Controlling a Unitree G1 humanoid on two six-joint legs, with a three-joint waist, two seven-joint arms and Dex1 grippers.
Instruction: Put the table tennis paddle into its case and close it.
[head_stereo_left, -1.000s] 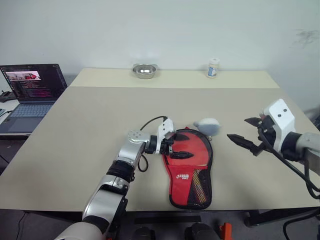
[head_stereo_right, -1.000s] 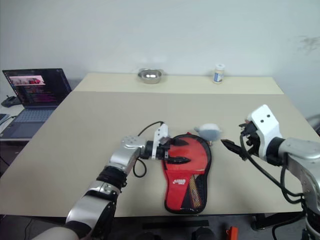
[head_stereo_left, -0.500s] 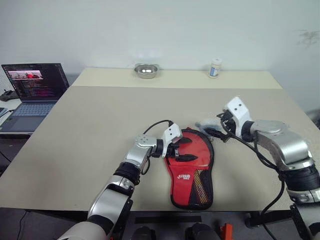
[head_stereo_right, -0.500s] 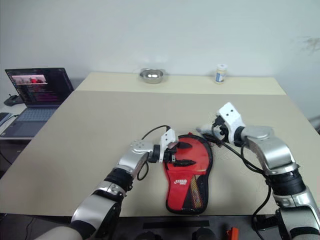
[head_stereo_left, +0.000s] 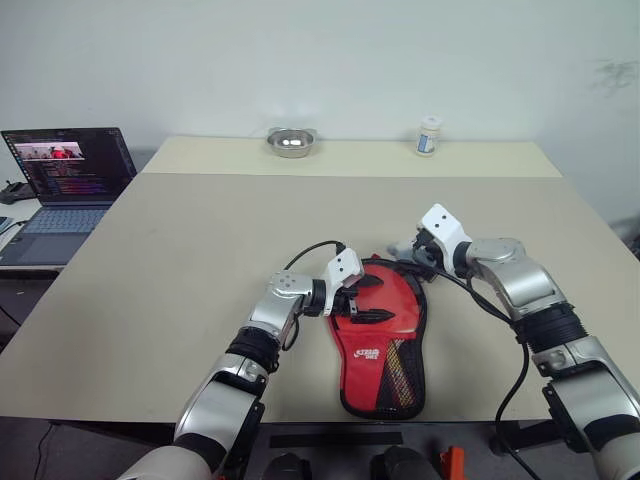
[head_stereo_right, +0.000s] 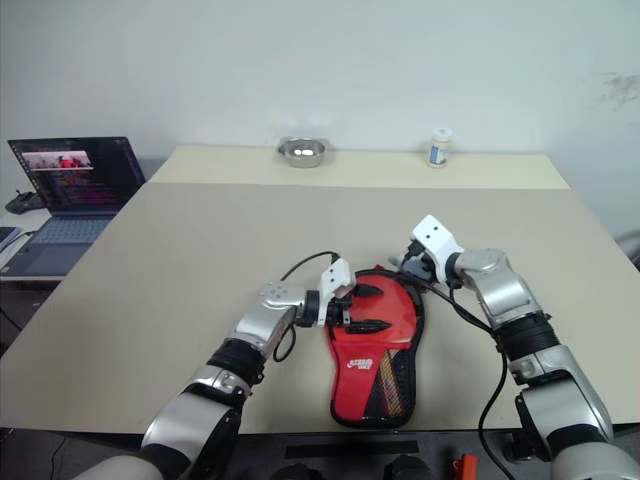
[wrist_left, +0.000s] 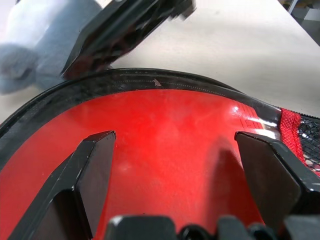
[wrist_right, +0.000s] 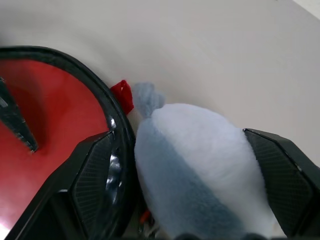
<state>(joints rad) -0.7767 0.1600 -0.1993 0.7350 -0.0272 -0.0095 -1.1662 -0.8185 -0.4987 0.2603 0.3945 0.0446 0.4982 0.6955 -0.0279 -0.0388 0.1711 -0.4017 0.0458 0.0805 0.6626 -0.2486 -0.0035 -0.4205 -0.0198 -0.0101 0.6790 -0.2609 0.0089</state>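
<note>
The case (head_stereo_left: 375, 350) lies flat on the table, red face up, black zipper rim around it and mesh toward the near end. My left gripper (head_stereo_left: 368, 298) hovers open over its round part, one finger (wrist_left: 95, 165) on each side above the red face (wrist_left: 170, 135). At the case's far right rim my right gripper (head_stereo_left: 408, 255) is open, its fingers (wrist_right: 95, 165) straddling a grey-white plush toy (wrist_right: 200, 150). A small red zipper tab (wrist_right: 122, 95) shows beside the toy. The table tennis paddle is in the case, showing through its clear window and mesh.
A steel bowl (head_stereo_left: 291, 142) and a white bottle (head_stereo_left: 428, 136) stand at the table's far edge. An open laptop (head_stereo_left: 65, 175) sits on a side table to the left. A black cable (head_stereo_left: 305, 246) loops off my left wrist.
My right arm swung in from the right and down to the case's far rim, ending with its open fingers around the plush toy. The left gripper stayed over the case.
</note>
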